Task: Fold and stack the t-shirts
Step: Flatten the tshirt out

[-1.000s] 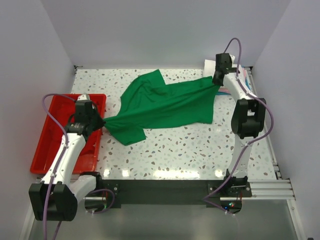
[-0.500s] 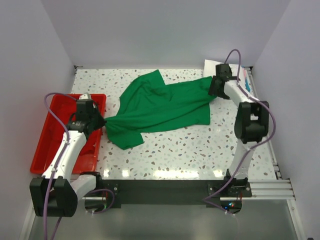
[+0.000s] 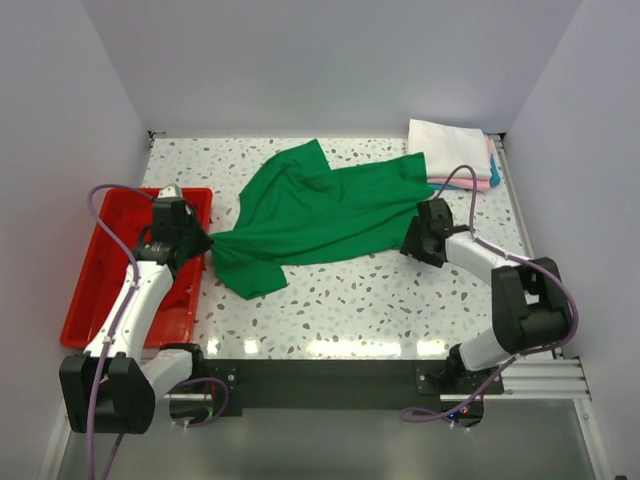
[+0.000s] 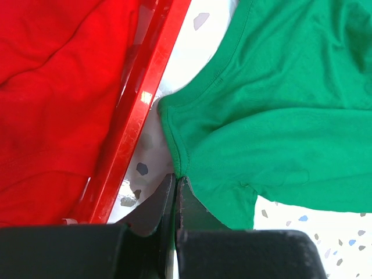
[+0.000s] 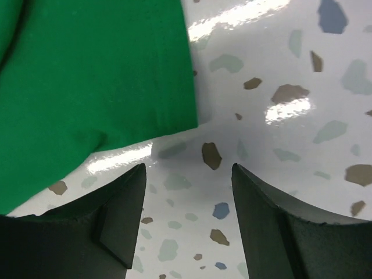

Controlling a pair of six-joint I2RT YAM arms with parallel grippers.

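Right gripper [image 5: 187,168] has let go of green shirt [image 3: 320,215] far corner and dropped to near hem corner, well right of red tray [image 3: 95,270]. Jaws apart, nothing held, bare table [image 3: 400,290] below. Left gripper [image 4: 176,177] still pinched on shirt shoulder just right of tray rim. Shirt spread right of tray, unfolded. Likely regrasp before first fold.

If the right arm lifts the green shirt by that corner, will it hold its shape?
Probably not: the green shirt lies rumpled and bunches toward the left gripper, whose jaws pinch it, so it should droop. The glossy table likely lets it slide.
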